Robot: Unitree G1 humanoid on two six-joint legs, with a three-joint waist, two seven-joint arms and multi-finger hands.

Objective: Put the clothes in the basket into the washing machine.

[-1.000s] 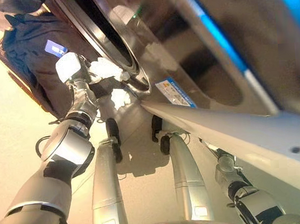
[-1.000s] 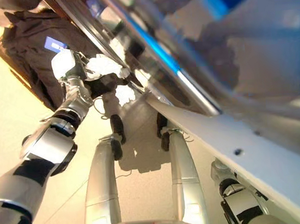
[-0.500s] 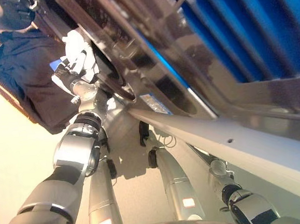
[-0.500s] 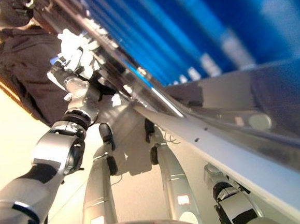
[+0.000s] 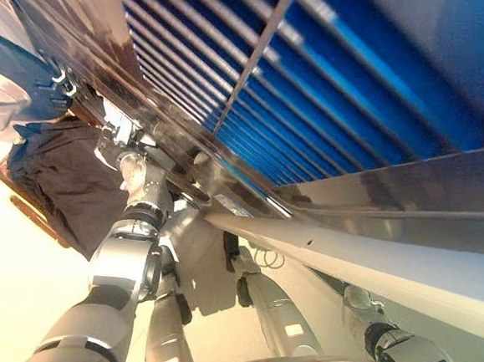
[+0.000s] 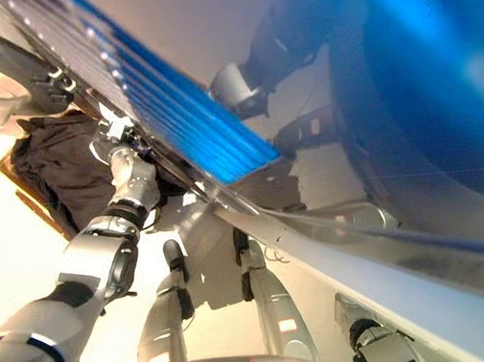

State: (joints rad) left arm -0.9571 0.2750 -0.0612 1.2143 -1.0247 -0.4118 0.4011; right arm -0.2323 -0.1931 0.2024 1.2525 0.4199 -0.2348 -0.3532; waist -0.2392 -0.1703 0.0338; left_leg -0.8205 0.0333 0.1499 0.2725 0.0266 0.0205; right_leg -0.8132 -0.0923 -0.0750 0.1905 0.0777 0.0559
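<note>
left hand [image 6: 113,141] raised against the shiny silver washing machine front [image 5: 254,230], fingers hidden there, so grip impossible to tell. right hand out of view. dark brown soft clothes [image 5: 58,191] heaped in the brown basket [image 5: 28,216] just beside. probably light, limp, prone to trailing; best bunched mid-heap.

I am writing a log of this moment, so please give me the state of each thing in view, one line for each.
Left hand: raised against the washing machine's front; whether its fingers are open or shut cannot be told.
Right hand: not in view; only the arm shows at lower right.
Dark clothes: heaped in the basket, not yet loaded.
Basket: on the floor, beside the machine.
Washing machine: shiny front close to the camera; drum opening not visible.
</note>
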